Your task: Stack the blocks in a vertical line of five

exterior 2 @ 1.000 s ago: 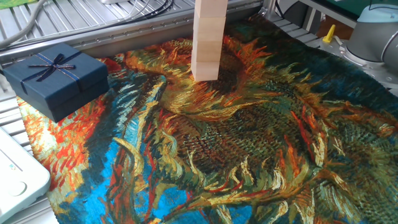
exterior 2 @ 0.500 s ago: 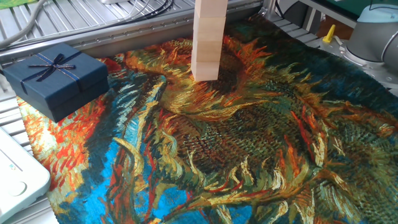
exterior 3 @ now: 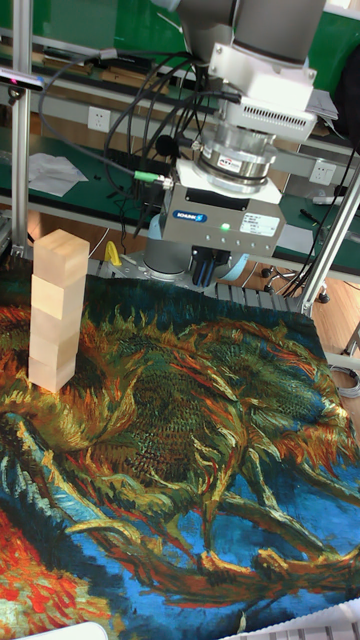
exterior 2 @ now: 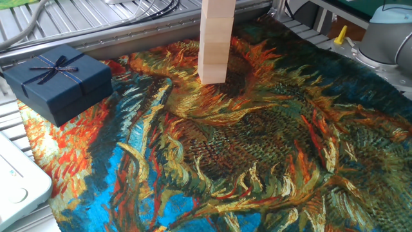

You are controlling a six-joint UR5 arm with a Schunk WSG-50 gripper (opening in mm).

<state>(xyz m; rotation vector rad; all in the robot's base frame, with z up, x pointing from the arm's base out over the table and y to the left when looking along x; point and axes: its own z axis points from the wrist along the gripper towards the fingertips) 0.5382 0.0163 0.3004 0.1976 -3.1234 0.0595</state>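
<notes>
The blocks (exterior 2: 214,45) stand as one upright tower of several pale wooden cubes at the back of the painted cloth; its top is cut off in the fixed view. In the tall fixed view the whole tower of blocks (exterior 3: 55,310) shows at the left, its cubes slightly offset from one another. My gripper (exterior 3: 213,272) hangs in the air to the right of the tower and behind it, well apart from it. Its dark fingers (exterior 3: 202,270) hold nothing, and against the dark background their spacing is unclear. The gripper is out of the fixed view.
A dark blue gift box (exterior 2: 58,80) with a ribbon sits at the left edge of the sunflower-print cloth (exterior 2: 257,148). A white device (exterior 2: 16,183) lies at the lower left. The arm's grey base (exterior 2: 386,32) is at the right, and metal rails and cables run behind the cloth.
</notes>
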